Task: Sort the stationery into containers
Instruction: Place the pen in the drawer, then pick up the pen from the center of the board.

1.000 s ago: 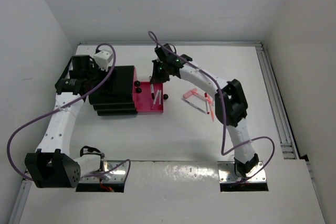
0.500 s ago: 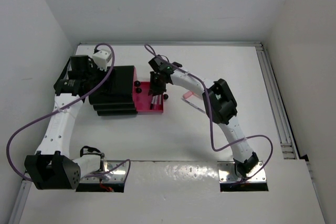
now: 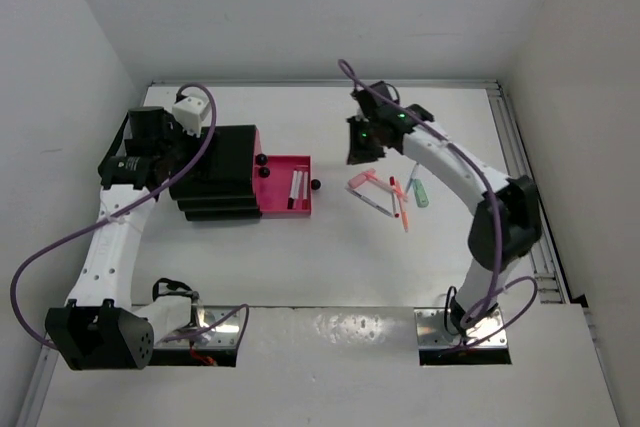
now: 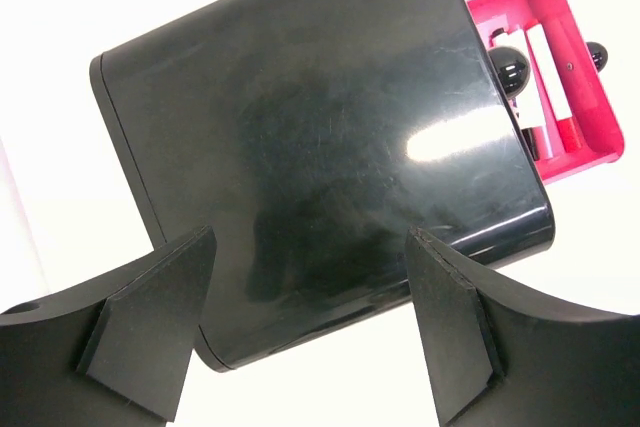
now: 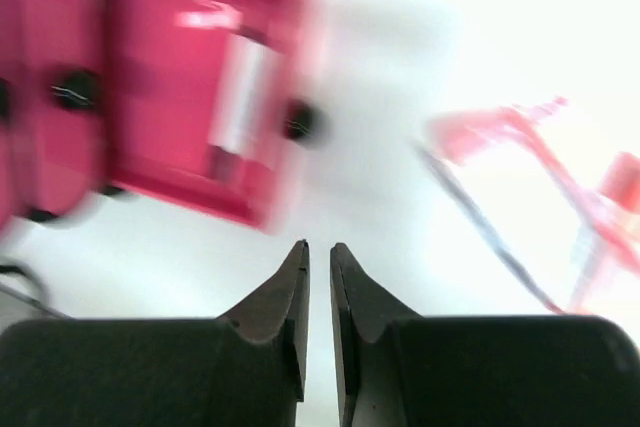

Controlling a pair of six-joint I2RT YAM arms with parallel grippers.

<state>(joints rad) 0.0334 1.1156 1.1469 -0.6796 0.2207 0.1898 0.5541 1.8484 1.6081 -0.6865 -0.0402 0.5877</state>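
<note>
The black stepped drawer unit (image 3: 215, 172) stands at the left, with one pink drawer (image 3: 283, 197) pulled out to the right. Three white pens, two with red ends (image 3: 297, 187) and one with a black end, lie in it. They also show in the left wrist view (image 4: 548, 72) and, blurred, in the right wrist view (image 5: 236, 97). A loose pile of stationery (image 3: 385, 192) lies mid-table: pink and red pens and a mint green marker (image 3: 420, 192). My right gripper (image 3: 360, 144) hovers just above and left of the pile, jaws nearly together and empty (image 5: 319, 247). My left gripper (image 4: 310, 237) is open over the unit's back edge.
Round black knobs sit on the drawer fronts (image 3: 262, 160) and on the open drawer (image 3: 315, 185). White walls close in the table on the left, back and right. A metal rail (image 3: 525, 197) runs along the right edge.
My right gripper went over the open pink drawer, then swung right to beside the pile. The drawer now holds a third white pen. The left arm barely moved.
</note>
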